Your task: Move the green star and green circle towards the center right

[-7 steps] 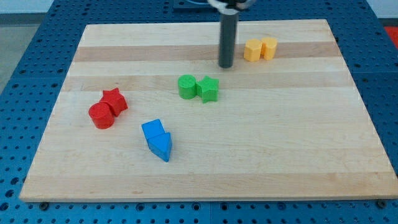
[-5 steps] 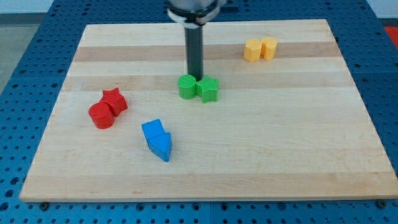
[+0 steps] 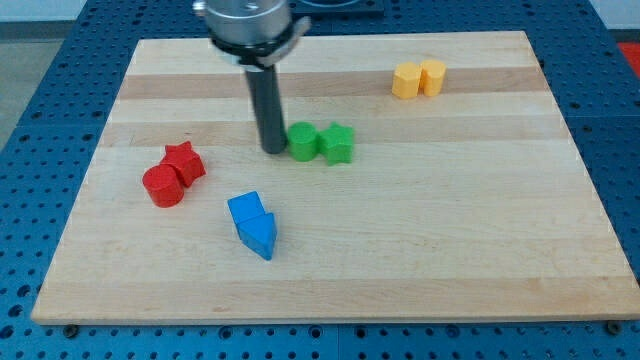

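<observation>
The green circle [image 3: 303,141] and the green star [image 3: 338,144] sit side by side, touching, a little above the middle of the wooden board [image 3: 420,230]. The circle is on the left, the star on the right. My tip [image 3: 272,150] stands on the board right at the circle's left side, touching it or nearly so. The dark rod rises straight up from there to the arm's head at the view's top.
A red star [image 3: 185,162] and a red circle [image 3: 162,186] lie together at the left. Two blue blocks [image 3: 253,224] lie below the middle. Two yellow blocks [image 3: 419,78] sit at the upper right.
My tip has swept from the upper right, past the back of the green pair, down to the circle's left side. The green blocks have barely shifted.
</observation>
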